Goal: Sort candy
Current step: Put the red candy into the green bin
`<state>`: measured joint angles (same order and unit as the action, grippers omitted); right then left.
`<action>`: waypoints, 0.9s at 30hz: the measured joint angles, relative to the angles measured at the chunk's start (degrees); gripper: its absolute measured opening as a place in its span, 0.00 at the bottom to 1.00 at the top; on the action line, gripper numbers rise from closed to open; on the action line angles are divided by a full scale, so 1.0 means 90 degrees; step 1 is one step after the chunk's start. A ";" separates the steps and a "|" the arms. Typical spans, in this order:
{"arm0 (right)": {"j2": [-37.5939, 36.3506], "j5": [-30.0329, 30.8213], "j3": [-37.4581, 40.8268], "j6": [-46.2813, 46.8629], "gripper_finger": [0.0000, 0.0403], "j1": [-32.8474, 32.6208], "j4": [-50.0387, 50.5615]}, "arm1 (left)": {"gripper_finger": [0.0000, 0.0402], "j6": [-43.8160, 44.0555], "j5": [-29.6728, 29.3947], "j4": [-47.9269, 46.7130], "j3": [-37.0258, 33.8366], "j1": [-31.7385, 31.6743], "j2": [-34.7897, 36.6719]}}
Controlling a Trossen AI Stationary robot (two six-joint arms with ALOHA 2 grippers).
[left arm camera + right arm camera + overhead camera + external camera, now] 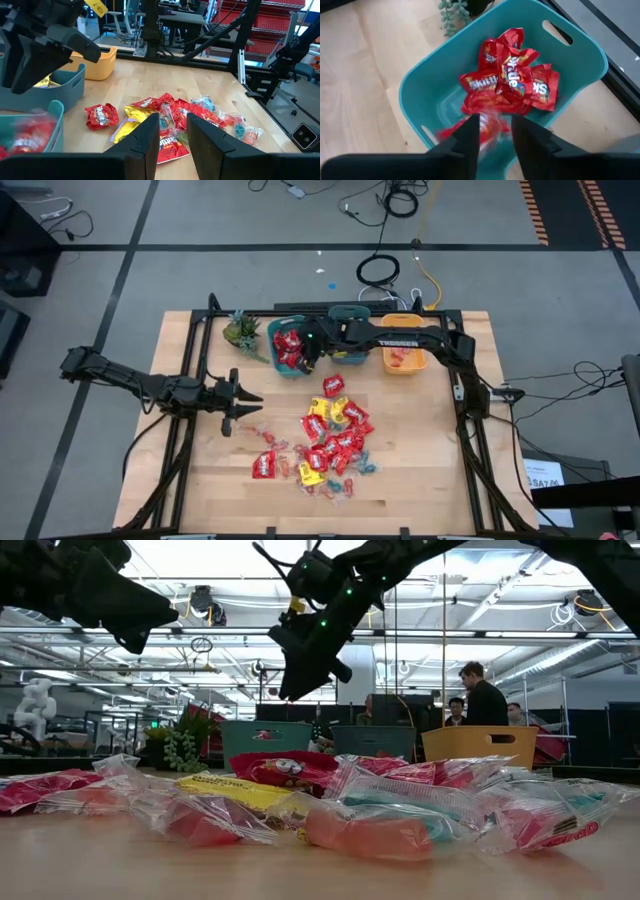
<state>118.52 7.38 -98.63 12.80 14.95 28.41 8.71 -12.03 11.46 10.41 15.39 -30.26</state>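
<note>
Toward the left edge of the tabletop (pixel 180 480), the left gripper (pixel 243 402) hovers high with its fingers a little apart and nothing between them, aimed across at the candy. A small green plant (pixel 240 330) sits near the back edge. Just beside it stands the teal bin (pixel 274 340), already holding several red packets (pixel 512 80). The right gripper (pixel 308 364) hangs directly over that bin; in its wrist view the fingers stand slightly parted and a blurred red packet (pixel 480 127) shows just beyond the tips, apparently dropping free, so the release looks under way. A darker blue bin (pixel 350 352) and a yellow bin (pixel 403 360) follow along the back edge.

The loose candy pile (pixel 330 440) lies in the middle of the tabletop toward the front edge: red packets, yellow packets (pixel 318 408), and small twist-wrapped pieces (pixel 365 468) at its fringes. These should be light and soft, their glossy film crinkly and likely slippery. A pinch across a packet's middle or its flat crimped end seems safest; the twist-wrapped ones probably want a grip on the body rather than the tails. Overlapping packets may drag neighbours along.
</note>
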 joint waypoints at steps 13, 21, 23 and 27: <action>-0.0105 -0.0001 0.0000 0.0006 0.45 -0.0027 0.0200 | 0.27 -0.0002 0.0004 -0.0001 0.0000 0.0000 0.0001; -0.0724 -0.0002 0.0000 0.0467 0.44 -0.0050 0.0340 | 0.27 -0.0007 0.0005 -0.0049 0.0000 0.0000 -0.0003; -0.0887 0.0005 0.0000 0.0443 0.44 -0.0066 0.0359 | 0.27 -0.0007 0.0005 -0.0051 0.0000 -0.0002 -0.0002; -0.1207 0.0068 0.0130 0.0355 0.44 -0.0139 0.0288 | 0.27 -0.0010 0.0007 -0.0050 0.0000 -0.0002 -0.0003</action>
<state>107.65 7.99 -97.45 15.99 13.70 31.00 8.62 -11.97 11.01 10.41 15.38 -30.28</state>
